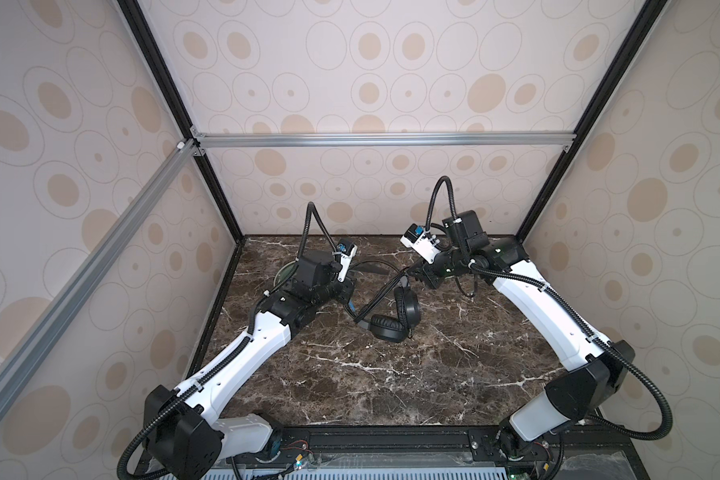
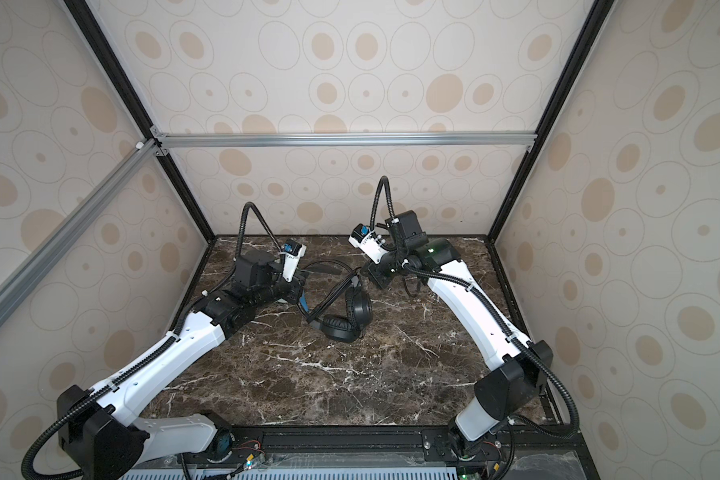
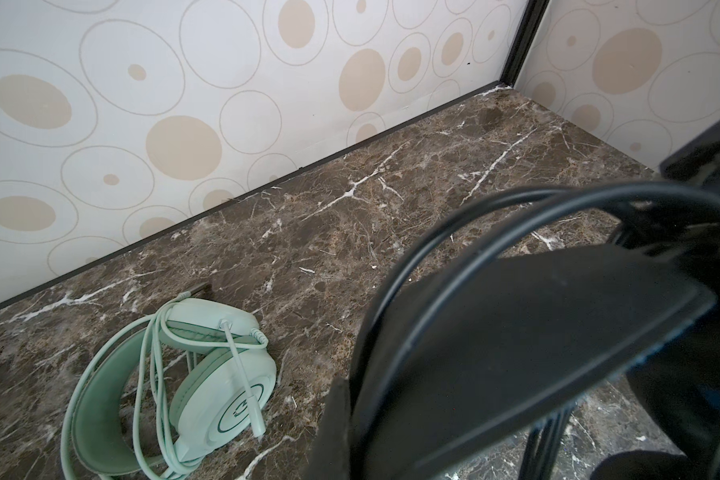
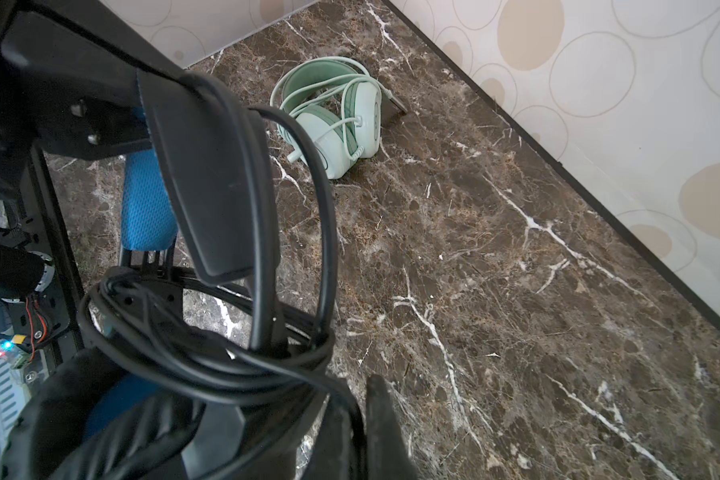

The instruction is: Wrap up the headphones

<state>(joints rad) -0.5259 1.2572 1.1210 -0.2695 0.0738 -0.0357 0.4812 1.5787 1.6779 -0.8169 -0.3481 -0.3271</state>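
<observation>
1. Standing at the open front, I see the black headphones (image 1: 387, 328) near the middle of the desk (image 1: 391, 386), between the two arms.
2. The left gripper (image 1: 347, 297) reaches in from the left. Its jaws are pressed together on the black headband, right where the blue inner padding (image 4: 146, 199) shows.
3. The two black ear cups hang below that grip, one just beside the other. I cannot tell whether the lower cup touches the desk.
4. The right gripper (image 1: 411, 273) comes in from the right, higher and further back than the cups. Its jaws are closed, and strands of the black cable (image 4: 208, 361) run up to them, so they look to be pinching it.
5. In the right wrist view, that cable lies in several loose loops bunched around the headband's lower end.
6. The mint-green headphones (image 3: 225, 386) lie on the desk near the back wall, towards the left corner and well apart from the black pair. In both top views the left arm hides most of them.
7. Their pale cable is looped over the band and cups, with the microphone boom lying across one cup.
</observation>
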